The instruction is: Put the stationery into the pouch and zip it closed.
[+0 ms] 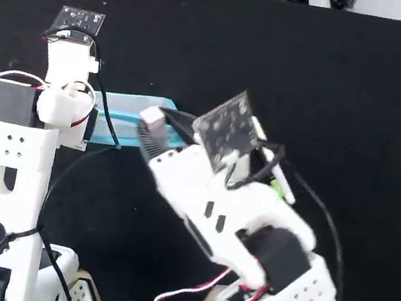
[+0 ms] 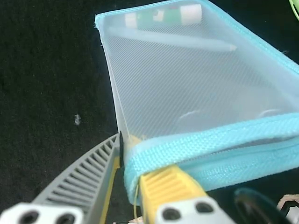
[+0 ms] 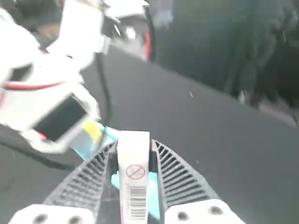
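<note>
The right claw (image 3: 134, 147) is clamped on a white stick (image 3: 134, 177) with a barcode label, one ribbed grey finger on each side, and the stick's end pokes out just past the fingertips. In the high view this claw (image 1: 151, 123) sits over the blue edge of the pouch (image 1: 135, 104). I cannot tell whether the stick touches it.

The left claw (image 2: 127, 154) is pinched on a corner of the pouch (image 2: 187, 88), with a grey finger on the mesh side and a yellow finger on the blue zip band. Through the clear mesh, along the far edge, show a green-and-white tube (image 2: 163, 14) and a pale blue pen (image 2: 173, 39).

In the high view the pouch lies on the black table (image 1: 348, 82) and runs from the right claw toward 9 o'clock. The left arm (image 1: 11, 143) rises from 7 o'clock of the table and covers the pouch's end on that side. The right arm (image 1: 250, 219) comes in from 5 o'clock, and its claw partly hides the pouch's other end. A black cable (image 1: 75, 169) loops between the two arms. At about 4 o'clock from the right claw, a lime-green thing (image 1: 280, 187) lies partly hidden under the right arm.
</note>
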You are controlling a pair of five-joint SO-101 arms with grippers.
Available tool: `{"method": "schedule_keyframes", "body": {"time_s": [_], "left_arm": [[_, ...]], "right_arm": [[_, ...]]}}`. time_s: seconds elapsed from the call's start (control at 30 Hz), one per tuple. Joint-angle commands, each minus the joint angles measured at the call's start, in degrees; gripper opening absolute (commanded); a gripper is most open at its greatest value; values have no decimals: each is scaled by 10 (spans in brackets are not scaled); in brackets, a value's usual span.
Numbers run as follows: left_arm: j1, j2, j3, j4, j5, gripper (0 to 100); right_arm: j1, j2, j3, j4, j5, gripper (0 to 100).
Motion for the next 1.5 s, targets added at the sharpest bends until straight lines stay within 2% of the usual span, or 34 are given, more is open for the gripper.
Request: {"method": "schedule_keyframes", "body": {"time_s": [0.0, 0.27, 0.37, 0.53, 0.67, 0.8, 0.97, 1.03, 1.13, 1.2, 1.47], "left_arm": [[3, -9, -3, 7, 2, 30], [3, -9, -3, 7, 2, 30], [3, -9, -3, 7, 2, 30], [3, -9, -3, 7, 2, 30], [3, -9, -4, 7, 2, 30], [3, -9, -4, 7, 2, 30], [3, -9, -4, 7, 2, 30], [3, -9, -4, 7, 2, 30], [3, -9, -4, 7, 2, 30], [3, -9, -4, 7, 2, 30], [3, -9, -3, 7, 2, 30]], "right_arm": [[-29, -49, 85, -171, -1, 11], [-28, -76, 326, -486, 0, 11], [-26, -76, 379, -543, 1, 11], [14, -75, 422, -579, 1, 11], [46, -75, 438, -579, 1, 11], [47, -76, 447, -582, 1, 11], [1, -76, 445, -564, 0, 13], [-24, -79, 431, -517, 0, 51], [-47, -77, 390, -411, -3, 187], [-50, -80, 356, -343, -3, 237], [-45, -81, 219, -200, -1, 240]]}}
